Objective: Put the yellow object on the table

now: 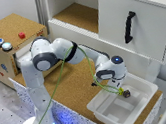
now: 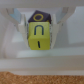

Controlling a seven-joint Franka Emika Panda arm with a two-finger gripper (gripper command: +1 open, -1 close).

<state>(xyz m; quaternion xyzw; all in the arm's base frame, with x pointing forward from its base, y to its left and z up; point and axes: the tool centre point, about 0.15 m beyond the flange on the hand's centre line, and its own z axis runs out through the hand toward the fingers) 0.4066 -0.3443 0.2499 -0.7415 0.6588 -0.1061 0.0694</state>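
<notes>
Hand [image 2: 38,31] grips yellow object [image 2: 39,36] — fingertips blurred.

yellow object [image 2: 39,34] | blocky, dark markings, purple top | betw jaws | table [image 1: 71,86] cork-brown, flat

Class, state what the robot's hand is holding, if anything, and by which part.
The hand grips a small yellow block with dark markings by its two opposite side faces, above the white plastic tray.
</notes>
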